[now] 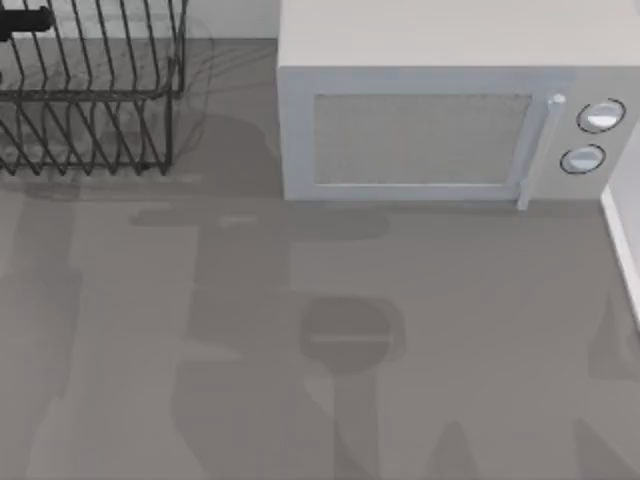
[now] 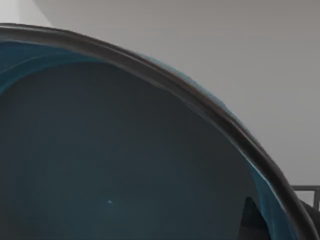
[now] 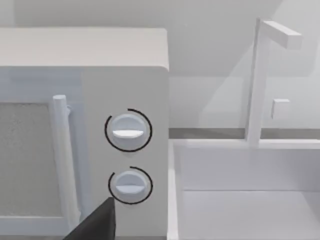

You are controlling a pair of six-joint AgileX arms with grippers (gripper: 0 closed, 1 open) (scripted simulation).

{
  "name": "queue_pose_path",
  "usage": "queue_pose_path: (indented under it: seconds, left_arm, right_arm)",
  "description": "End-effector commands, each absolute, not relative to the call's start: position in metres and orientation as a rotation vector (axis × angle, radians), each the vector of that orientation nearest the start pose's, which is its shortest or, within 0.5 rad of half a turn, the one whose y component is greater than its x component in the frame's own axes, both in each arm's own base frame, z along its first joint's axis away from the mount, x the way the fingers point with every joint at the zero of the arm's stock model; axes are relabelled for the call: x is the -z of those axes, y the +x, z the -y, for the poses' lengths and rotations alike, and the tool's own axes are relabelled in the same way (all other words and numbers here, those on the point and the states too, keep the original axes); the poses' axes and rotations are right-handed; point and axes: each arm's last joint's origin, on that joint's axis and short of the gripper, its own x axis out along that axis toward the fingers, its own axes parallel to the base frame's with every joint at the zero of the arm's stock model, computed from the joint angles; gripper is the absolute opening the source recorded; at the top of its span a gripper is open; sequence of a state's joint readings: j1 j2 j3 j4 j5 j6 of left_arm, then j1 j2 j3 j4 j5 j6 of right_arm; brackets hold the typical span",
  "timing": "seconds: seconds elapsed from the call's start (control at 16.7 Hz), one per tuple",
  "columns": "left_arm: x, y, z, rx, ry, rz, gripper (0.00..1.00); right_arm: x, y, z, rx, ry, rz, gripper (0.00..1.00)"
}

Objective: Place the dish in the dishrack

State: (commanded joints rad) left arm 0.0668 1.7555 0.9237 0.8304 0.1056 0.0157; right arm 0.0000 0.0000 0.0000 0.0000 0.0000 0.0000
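Note:
The dish (image 2: pixel 115 150) sits right up against the left wrist camera: deep blue outside, dull grey-blue inside, with a dark rim arcing across. It is off the table with bare wall behind it, and my left gripper is shut on it, one dark finger (image 2: pixel 250 220) lying against its inner wall. The dishrack (image 1: pixel 95 95), black thin wire with slanted tines, stands at the table's back left. A black part of my left arm (image 1: pixel 25 20) pokes in over the rack's far left corner. My right gripper (image 3: pixel 95 227) hangs in front of the microwave's knobs.
A grey-white microwave (image 1: pixel 440 120) stands at the back centre-right, door shut, with a vertical handle (image 1: pixel 535 150) and two knobs (image 3: pixel 128 131). A white sink (image 3: pixel 240 200) with a faucet (image 3: pixel 257 80) lies right of it. Bare grey tabletop (image 1: pixel 320 350) spreads in front.

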Motion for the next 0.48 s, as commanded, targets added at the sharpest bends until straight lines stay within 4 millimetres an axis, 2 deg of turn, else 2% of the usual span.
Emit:
queue_pose_path:
  seconds: [0.48]
  left_arm:
    - [-0.218,0.3813,-0.0252,0.02,0.0,0.0,0.98]
  right_arm:
    - [-0.16,0.1057,0.0012,0.0,0.0,0.0,1.0]
